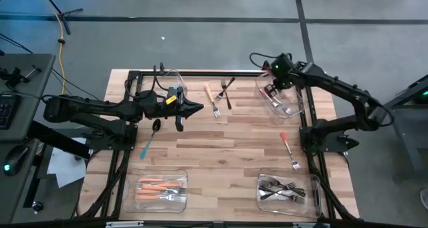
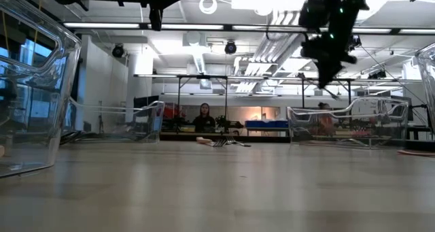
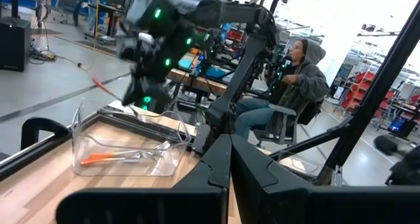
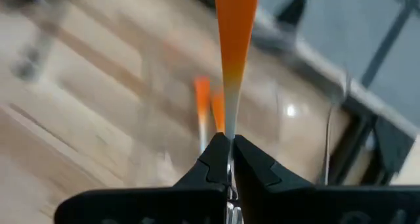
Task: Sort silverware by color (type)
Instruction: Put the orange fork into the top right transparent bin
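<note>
The right gripper (image 4: 228,159) pinches an orange-handled utensil (image 4: 235,33), its handle running straight out past the fingertips, and hangs above the clear bin (image 1: 284,99) at the worktop's (image 1: 221,154) far right corner. That bin, directly beneath, already holds similar orange-handled pieces. Motion blur hides whether the held piece is a fork or spoon. The left gripper (image 1: 190,109), fingers pressed together and empty, hovers mid-left, near a teal spoon (image 1: 151,136).
</note>
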